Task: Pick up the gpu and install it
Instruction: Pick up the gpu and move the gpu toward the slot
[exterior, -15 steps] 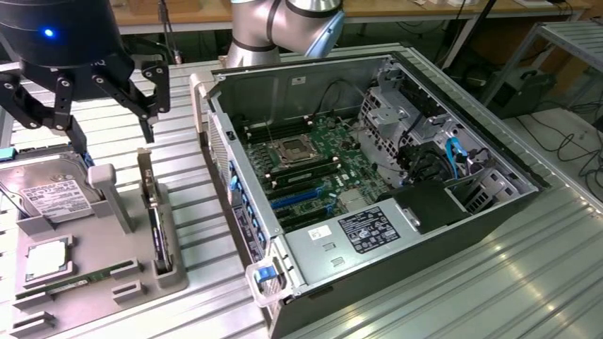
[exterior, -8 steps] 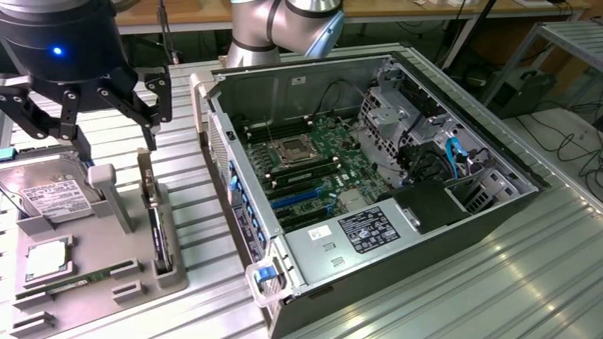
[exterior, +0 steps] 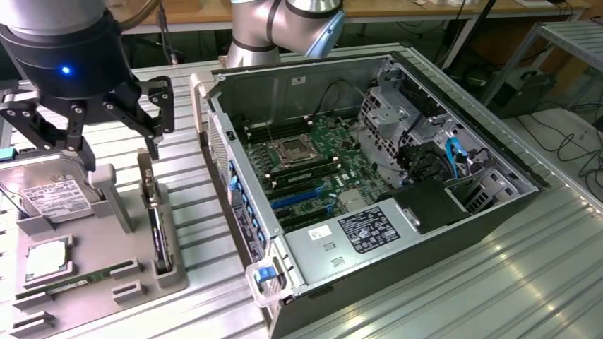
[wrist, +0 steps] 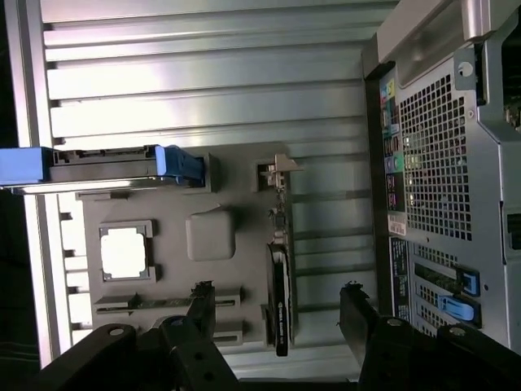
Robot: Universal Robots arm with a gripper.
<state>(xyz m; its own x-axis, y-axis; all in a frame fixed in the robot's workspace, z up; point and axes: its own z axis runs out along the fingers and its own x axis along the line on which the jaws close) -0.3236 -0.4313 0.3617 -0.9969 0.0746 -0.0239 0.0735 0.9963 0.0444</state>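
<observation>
black jaws gape above the gpu (exterior: pixel 152 208) in its grey tray (exterior: pixel 106 244).

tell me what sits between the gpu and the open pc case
Only the grey holder's edge and bare ribbed table: the gpu stands on edge in that holder, apart from the case. Both views show it.

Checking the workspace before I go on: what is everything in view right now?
Table: 1, silver, under everything.
PC case: 1, black and silver, open, exterior view's centre.
Tray: 1, grey, exterior view's left of the case.
GPU: 1, dark, on edge in the tray.
Hard drive: 1, silver, in the tray.
CPU: 1, silver, in the tray.
RAM: 1, green, in the tray.
End effector: 1, black, open, above the tray.
</observation>
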